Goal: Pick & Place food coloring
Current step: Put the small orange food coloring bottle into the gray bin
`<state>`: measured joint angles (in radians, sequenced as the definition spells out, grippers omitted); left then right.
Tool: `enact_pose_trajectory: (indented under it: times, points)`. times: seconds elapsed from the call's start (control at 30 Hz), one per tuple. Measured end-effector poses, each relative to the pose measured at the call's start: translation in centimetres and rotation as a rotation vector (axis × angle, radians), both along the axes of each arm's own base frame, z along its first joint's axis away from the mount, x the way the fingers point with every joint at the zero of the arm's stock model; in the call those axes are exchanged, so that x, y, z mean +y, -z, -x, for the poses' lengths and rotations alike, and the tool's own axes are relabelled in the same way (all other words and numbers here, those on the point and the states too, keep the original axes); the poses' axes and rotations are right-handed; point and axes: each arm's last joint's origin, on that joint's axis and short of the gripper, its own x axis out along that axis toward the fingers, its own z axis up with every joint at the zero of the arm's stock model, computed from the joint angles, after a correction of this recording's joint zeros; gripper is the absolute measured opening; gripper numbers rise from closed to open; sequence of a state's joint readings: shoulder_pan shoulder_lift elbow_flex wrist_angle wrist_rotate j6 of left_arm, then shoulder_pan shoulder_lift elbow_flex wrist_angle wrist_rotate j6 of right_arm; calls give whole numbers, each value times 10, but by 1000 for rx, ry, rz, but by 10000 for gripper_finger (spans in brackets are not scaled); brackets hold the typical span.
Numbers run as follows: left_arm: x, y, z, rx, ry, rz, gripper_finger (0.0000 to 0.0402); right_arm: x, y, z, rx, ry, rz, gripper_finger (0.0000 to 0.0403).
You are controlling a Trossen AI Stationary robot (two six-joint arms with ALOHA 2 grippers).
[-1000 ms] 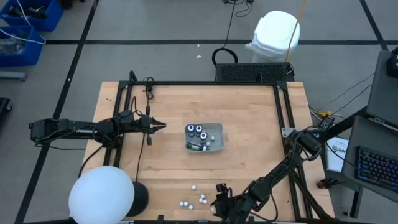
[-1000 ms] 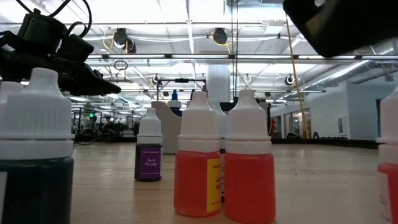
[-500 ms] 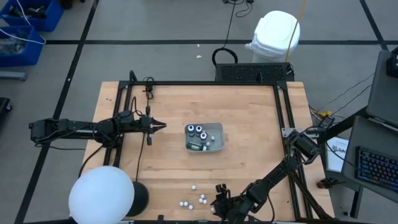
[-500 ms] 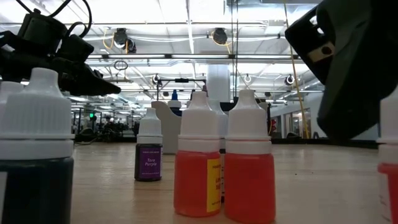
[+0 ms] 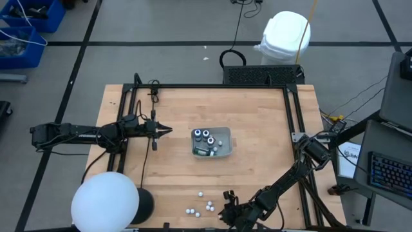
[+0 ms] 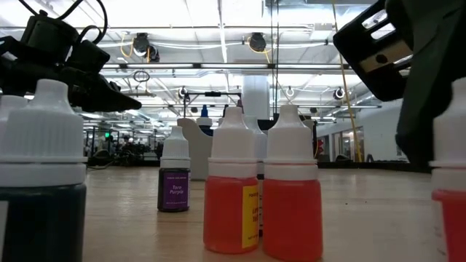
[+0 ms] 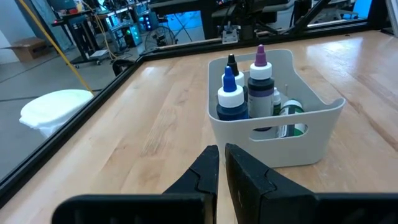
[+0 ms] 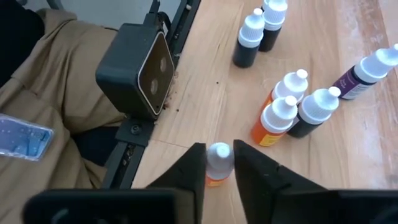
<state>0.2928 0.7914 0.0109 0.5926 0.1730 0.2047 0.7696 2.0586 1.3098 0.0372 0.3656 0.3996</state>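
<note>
Several small food coloring bottles (image 5: 201,206) stand near the table's near edge. Close up they show as white-capped orange, dark and purple bottles (image 8: 281,116). A few more stand in the translucent grey tray (image 5: 223,151) at mid-table, where dark bottles with blue and purple tips (image 7: 236,102) show. My right gripper (image 8: 219,169) is low at the near edge, shut on one orange bottle (image 8: 217,155), which also shows in the low view (image 6: 450,211). My left gripper (image 7: 221,163) is shut and empty, hovering left of the tray (image 7: 273,144). My right gripper pinches the orange bottle's white cap (image 8: 218,153) between its two fingers (image 8: 194,169), one on each side. The fingers come from above, pointing down. The bottle is upright; whether its base is still on the table, I cannot tell.
The black low-view camera (image 8: 138,68) sits at the table's near edge beside the held bottle. Other bottles (image 6: 263,196) stand close together nearby. A white globe lamp (image 5: 105,203) overhangs the near left corner. A black frame rail (image 5: 212,86) runs along the table's far edge.
My right gripper has come down over the orange bottle near the table's near edge, and now stands around its cap. In the low view the bottle has shifted a little. My left gripper has kept still.
</note>
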Motion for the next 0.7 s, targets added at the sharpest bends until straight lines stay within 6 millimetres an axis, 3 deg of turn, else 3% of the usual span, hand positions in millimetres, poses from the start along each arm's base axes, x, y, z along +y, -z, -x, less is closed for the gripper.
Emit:
enact_pose_trajectory:
  times: [0.1, 0.4, 0.7]
  points:
    - [0, 0, 0, 0, 0, 0, 35, 0, 0, 0, -1, -3, 1, 40]
    - [0, 0, 0, 0, 0, 0, 35, 2, -8, 5, 2, -58, 18, 40]
    - [0, 0, 0, 0, 0, -1, 35, -35, -69, 15, -39, 87, 170, 40]
